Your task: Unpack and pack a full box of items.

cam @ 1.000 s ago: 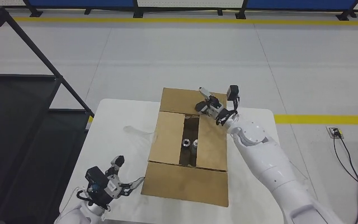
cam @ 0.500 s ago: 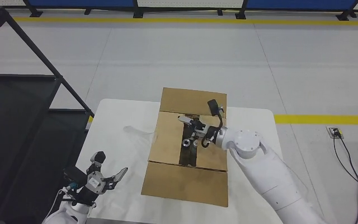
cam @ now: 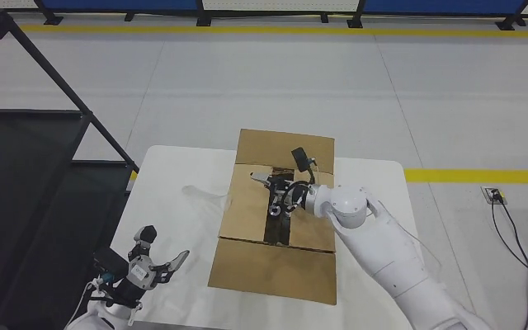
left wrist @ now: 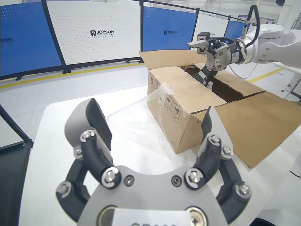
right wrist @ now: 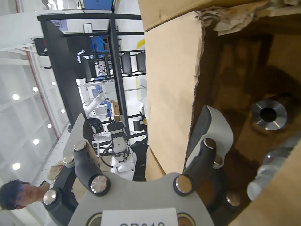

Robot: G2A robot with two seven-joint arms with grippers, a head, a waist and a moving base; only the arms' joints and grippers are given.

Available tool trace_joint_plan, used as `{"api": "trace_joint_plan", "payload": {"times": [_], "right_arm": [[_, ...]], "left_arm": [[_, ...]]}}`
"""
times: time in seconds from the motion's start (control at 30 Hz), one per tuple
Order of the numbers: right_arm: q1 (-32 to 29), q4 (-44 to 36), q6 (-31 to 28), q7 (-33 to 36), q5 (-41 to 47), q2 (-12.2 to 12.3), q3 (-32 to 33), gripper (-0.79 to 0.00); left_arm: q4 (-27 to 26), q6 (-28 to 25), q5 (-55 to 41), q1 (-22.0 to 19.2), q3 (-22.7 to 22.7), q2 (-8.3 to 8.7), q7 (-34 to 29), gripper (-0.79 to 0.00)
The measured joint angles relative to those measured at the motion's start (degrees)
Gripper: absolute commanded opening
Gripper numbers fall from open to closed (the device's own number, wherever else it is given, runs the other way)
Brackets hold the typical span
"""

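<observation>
Flap [right wrist: 169, 83] of brown cardboard box [left wrist: 188, 99] btwn spread right hand [right wrist: 145, 123] fingers [right wrist: 211, 123], shiny metal cylinder [right wrist: 269, 115] ahead; left hand [left wrist: 150, 114] spread too.

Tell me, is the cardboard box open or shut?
Open: the box has end flaps folded out, and a gap between the others shows metal parts inside.

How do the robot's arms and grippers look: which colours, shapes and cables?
The right arm has glossy white rounded shells and a black cable at the wrist. The left gripper and right gripper have grey metal bases, black links, and white-backed fingers with black pads.
</observation>
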Motion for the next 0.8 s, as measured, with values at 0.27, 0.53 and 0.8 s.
{"api": "trace_joint_plan", "payload": {"times": [0.27, 0.53, 0.8], "right_arm": [[1.42, 1.86, -2.42, 1.91, 7.47, -1.40, 1.16, 0.000], [2.84, 1.18, -4.07, -1.14, 12.15, -4.05, -1.32, 0.000], [5.58, 4.86, -8.84, -4.52, 15.15, -7.88, -5.48, 0.000]], "left_arm": [[-2.49, -0.53, 2.38, -0.28, 2.40, -0.07, -1.14, 0.000], [-5.32, 6.57, 6.52, -2.93, 6.20, -0.57, -5.98, 0.000], [-4.83, 14.46, 4.21, -7.20, 10.85, -1.59, -12.60, 0.000]]}}
